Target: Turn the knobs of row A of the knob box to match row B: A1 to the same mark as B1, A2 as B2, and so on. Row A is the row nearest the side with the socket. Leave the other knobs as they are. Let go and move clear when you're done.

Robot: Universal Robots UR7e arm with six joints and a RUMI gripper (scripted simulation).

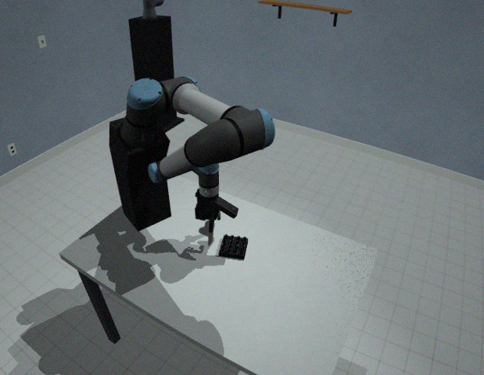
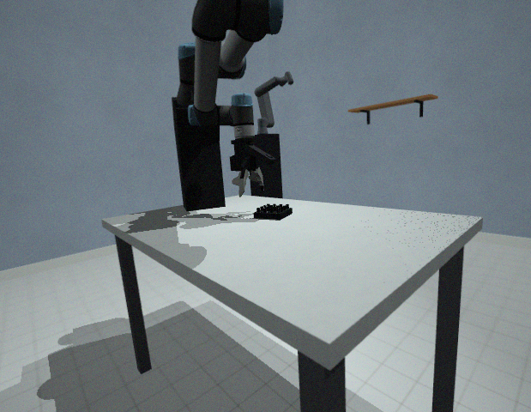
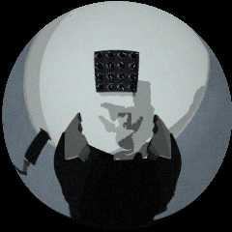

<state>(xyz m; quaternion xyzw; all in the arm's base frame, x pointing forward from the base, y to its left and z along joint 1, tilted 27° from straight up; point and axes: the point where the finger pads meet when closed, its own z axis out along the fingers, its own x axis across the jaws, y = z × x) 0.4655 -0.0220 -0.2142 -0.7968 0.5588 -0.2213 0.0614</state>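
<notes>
The black knob box (image 1: 234, 247) (image 2: 273, 211) (image 3: 116, 71) lies flat on the table, with several black knobs standing in a square grid. Small pale marks show among the knobs in the wrist view, but they are too small and dark to read the settings. I cannot make out the socket or the row letters. My gripper (image 1: 213, 232) (image 2: 252, 192) (image 3: 117, 114) is open and empty, pointing down. It hangs above the table, beside the box on the side toward my arm's base, with its fingertips higher than the knobs and touching nothing.
The white table (image 1: 274, 291) (image 2: 300, 266) (image 3: 164, 48) carries the box, and my arm's shadow falls across it close to the box. Behind the table stands a second, grey arm (image 2: 265, 108) on a black pedestal (image 1: 152, 48). A wooden shelf (image 1: 304, 6) (image 2: 391, 103) is on the wall.
</notes>
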